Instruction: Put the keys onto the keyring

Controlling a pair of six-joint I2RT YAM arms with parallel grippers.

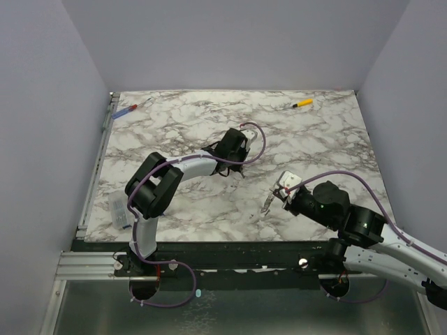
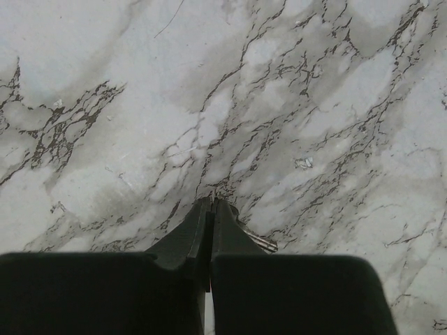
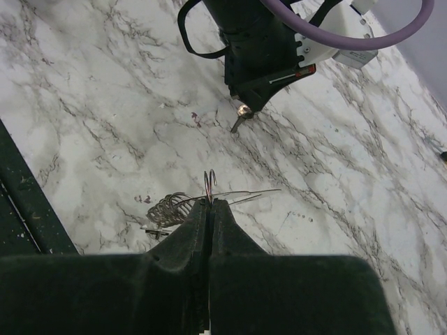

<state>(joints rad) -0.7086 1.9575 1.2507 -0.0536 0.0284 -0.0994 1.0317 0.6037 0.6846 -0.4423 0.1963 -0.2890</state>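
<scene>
Item: keyring point(image 3: 209, 181), a thin dark wire loop. It stands upright just past the tips of your right gripper point(image 3: 210, 202), whose fingers are pinched together on its lower edge, probably so that the loop faces the other arm. Attached or adjacent: key cluster point(image 3: 167, 207), pale ribbed metal just left of and below those tips. You cannot tell from here whether it is already threaded on or only hangs alongside. Fine wire strands run out to the right of the same tips. Next item: key point(image 3: 240, 118), one small silver piece clamped in your left gripper point(image 2: 211, 206) and poking out below its closed fingers. It sits ahead of the right gripper and apart from the ring, and looks set to be brought to the loop. Support: marble table point(image 1: 181, 132), under both tools. Not in use: yellow-handled tool point(image 1: 302, 103) and blue-and-red tool point(image 1: 129, 109), both well beyond the grippers by the far edge.
</scene>
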